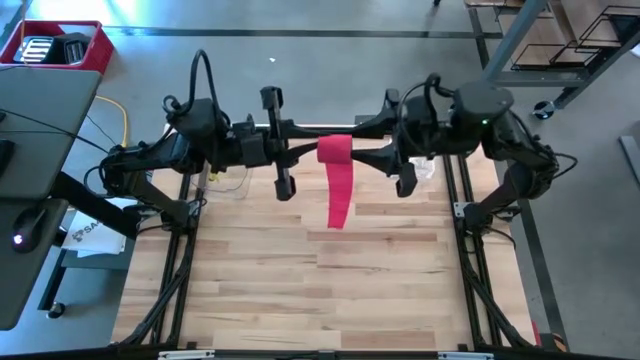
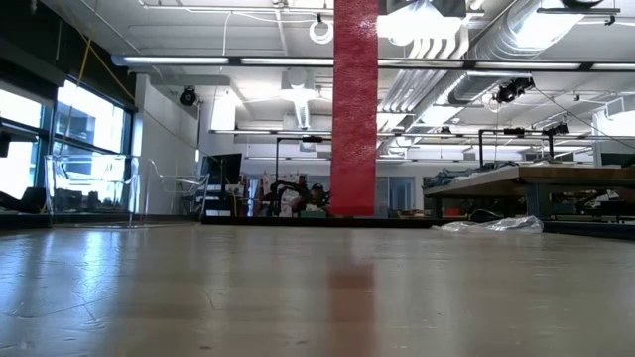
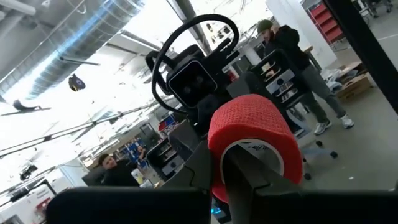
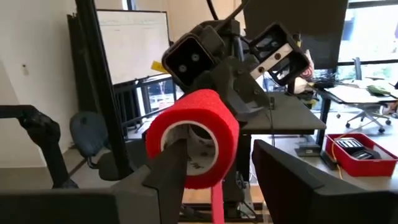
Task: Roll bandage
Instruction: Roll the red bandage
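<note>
Both arms were stretched toward each other above the far edge of the wooden table (image 1: 300, 270), wrists level and grippers meeting at the middle. Between them hung the bandage (image 1: 337, 170), a bright red roll held in the air with a loose tail dropping down toward the tabletop.

The left gripper (image 3: 239, 177) was clamped on the roll: its wrist camera showed one dark finger running into the white core and the red wrap pressed against it. The right gripper (image 4: 233, 177) had its fingers (image 4: 171, 168) spread apart, one of them reaching into the core from the opposite end and the other standing clear beside the roll.

Only the low camera showed the tail (image 2: 354, 109) as a straight vertical red band ending at or just above the table's far edge, with a crinkled clear plastic bag (image 2: 491, 225) lying off to one side. Only the left wrist camera caught a person (image 3: 298, 68) standing in the room beyond.
</note>
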`<action>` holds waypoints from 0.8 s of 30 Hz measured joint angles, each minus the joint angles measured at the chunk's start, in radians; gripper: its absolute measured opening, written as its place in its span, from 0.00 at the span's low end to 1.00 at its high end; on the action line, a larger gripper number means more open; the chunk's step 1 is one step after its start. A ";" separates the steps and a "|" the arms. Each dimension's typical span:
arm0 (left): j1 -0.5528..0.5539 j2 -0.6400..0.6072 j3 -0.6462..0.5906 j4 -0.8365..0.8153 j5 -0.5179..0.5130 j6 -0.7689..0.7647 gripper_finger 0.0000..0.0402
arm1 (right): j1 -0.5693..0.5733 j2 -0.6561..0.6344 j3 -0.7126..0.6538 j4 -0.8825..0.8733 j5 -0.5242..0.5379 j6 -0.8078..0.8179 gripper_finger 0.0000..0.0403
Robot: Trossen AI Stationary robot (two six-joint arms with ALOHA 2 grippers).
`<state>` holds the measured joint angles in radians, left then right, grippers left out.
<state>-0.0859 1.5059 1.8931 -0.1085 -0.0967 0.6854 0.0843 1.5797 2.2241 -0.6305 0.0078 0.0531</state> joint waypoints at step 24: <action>-0.005 0.000 0.000 -0.103 -0.018 -0.666 0.25 | 0.102 0.019 -0.001 -0.002 0.302 -0.896 0.07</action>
<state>-0.0908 1.5063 1.8935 -0.2113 -0.1152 0.0192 0.1859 1.5990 2.2230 -0.6326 0.3099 -0.8427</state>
